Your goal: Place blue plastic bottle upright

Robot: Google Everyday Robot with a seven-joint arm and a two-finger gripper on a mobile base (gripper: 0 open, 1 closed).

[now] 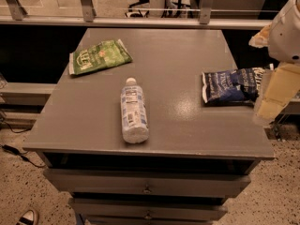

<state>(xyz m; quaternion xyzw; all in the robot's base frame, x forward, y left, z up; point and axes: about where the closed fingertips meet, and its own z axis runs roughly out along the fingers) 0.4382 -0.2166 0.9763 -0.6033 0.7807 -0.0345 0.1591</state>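
The blue plastic bottle [133, 111] lies on its side near the front middle of the grey table top [178, 64], its white cap pointing away from me and its label facing up. My gripper [271, 100] hangs at the right edge of the view, over the table's right side beside the dark blue chip bag, well to the right of the bottle and holding nothing that I can see.
A green chip bag [98, 56] lies at the back left of the table. A dark blue chip bag [230, 85] lies at the right. Drawers [147, 187] sit below the front edge. A railing [140, 18] runs behind the table. A shoe [27, 216] shows on the floor at lower left.
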